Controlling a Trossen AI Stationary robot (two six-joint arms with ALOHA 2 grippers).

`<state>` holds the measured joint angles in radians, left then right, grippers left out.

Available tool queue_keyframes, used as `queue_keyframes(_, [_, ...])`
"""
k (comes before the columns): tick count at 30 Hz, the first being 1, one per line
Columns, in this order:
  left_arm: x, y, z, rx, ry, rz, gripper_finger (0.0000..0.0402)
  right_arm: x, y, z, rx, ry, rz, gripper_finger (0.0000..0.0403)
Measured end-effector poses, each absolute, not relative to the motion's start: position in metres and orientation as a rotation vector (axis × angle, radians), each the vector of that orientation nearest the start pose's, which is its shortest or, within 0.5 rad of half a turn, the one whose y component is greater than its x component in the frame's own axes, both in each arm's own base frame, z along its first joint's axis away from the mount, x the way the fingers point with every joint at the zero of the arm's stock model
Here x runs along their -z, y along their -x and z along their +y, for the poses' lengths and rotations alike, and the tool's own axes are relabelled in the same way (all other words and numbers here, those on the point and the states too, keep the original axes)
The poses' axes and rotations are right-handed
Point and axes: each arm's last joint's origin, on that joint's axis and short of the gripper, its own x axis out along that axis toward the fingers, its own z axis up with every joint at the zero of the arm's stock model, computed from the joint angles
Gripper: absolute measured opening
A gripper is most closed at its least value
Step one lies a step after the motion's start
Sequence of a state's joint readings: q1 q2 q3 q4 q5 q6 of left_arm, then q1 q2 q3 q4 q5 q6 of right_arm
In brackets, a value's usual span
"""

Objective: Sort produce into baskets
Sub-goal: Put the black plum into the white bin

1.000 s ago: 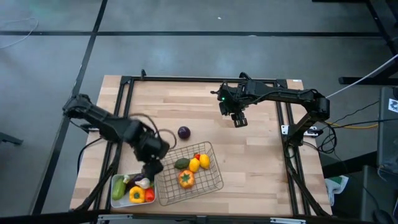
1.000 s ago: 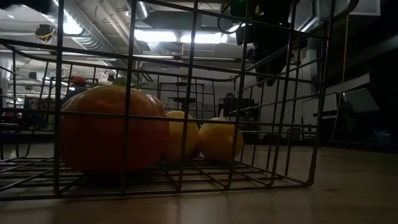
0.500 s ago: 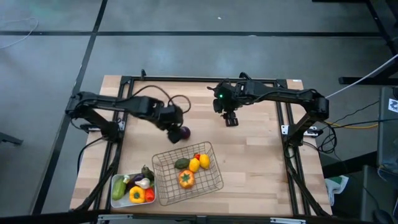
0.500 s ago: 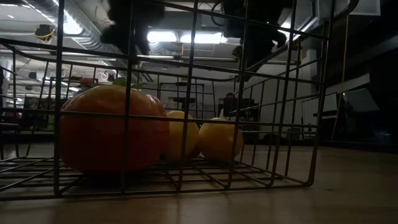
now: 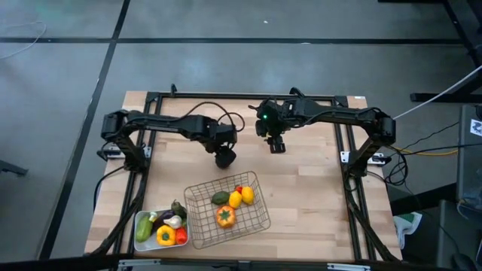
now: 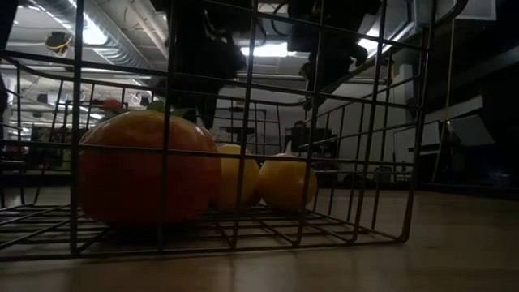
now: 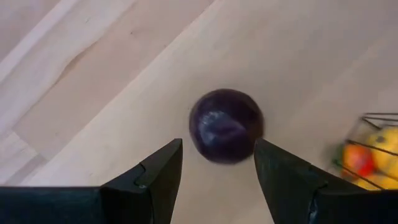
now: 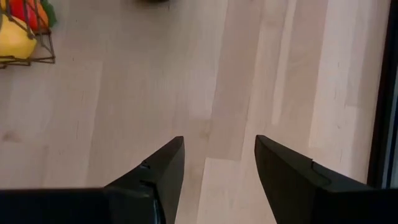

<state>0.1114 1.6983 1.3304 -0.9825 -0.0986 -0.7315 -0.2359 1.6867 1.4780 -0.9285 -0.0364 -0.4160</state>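
My left gripper (image 7: pixel 217 171) hangs spread right over the purple onion (image 7: pixel 226 125), behind the wire basket (image 5: pixel 197 230), hiding it from overhead. Right gripper (image 8: pixel 219 165) is apart too, holding nothing, further back. White tray (image 5: pixel 138 237) beside the basket

Purple onion (image 7: pixel 226 126) loose on table; wire basket (image 5: pixel 260 218) holds orange pepper (image 5: pixel 225 217), lemons (image 5: pixel 241 197); white tray (image 5: pixel 140 235) full.
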Motion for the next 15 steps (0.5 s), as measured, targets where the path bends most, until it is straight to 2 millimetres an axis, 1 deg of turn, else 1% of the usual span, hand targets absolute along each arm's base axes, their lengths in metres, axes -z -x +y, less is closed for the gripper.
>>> queue_keyframes(3, [-0.228,-0.327,0.043,-0.671,0.617,1.253,0.0196,-0.286,-0.334,-0.079,-0.058,0.217,1.138,0.0193])
queue_keyframes(6, [-0.223,-0.329,0.047,-0.674,0.636,1.273,0.0196,-0.287,-0.336,-0.080,-0.056,0.221,1.124,0.0193])
queue_keyframes(10, [-0.222,-0.329,0.049,-0.681,0.643,1.271,0.0196,-0.287,-0.336,-0.080,-0.053,0.223,1.114,0.0193])
queue_keyframes(15, [-0.223,-0.329,0.045,-0.692,0.661,1.263,0.0196,-0.289,-0.339,-0.080,-0.045,0.231,1.081,0.0193])
